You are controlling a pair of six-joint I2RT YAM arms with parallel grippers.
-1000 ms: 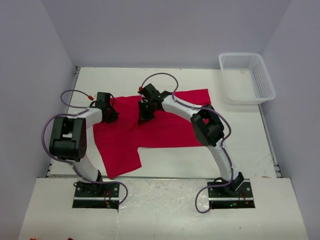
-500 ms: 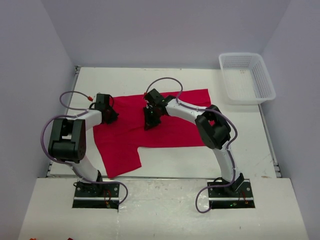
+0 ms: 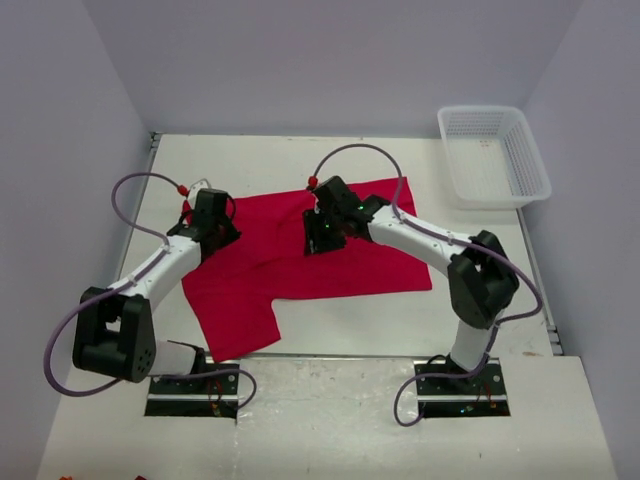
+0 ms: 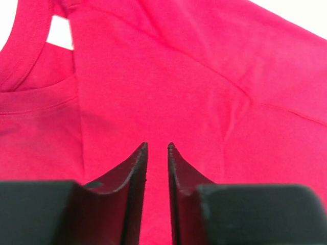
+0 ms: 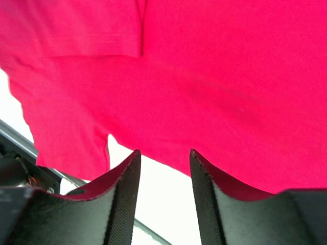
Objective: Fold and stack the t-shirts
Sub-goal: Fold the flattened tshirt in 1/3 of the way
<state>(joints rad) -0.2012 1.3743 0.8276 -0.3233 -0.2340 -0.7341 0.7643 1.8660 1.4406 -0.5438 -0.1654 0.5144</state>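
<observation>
A plain bright red short-sleeved cloth t-shirt is laid out across the middle of the white table. One flap of it reaches toward 7 o'clock in the top view. A white plastic mesh basket is seen at 2 o'clock on the table, well apart from the shirt.

The left hand is placed over the shirt's 9 o'clock edge. In the left wrist view this hand is seen narrowly parted, with only a slim gap between the fingers and nothing gripped. Red cloth fills that view, with a collar seam at 10 o'clock.

The right hand is held over the middle of the shirt. In its own view it is parted moderately wide and holds nothing. The shirt and a strip of white table are seen beyond it.
</observation>
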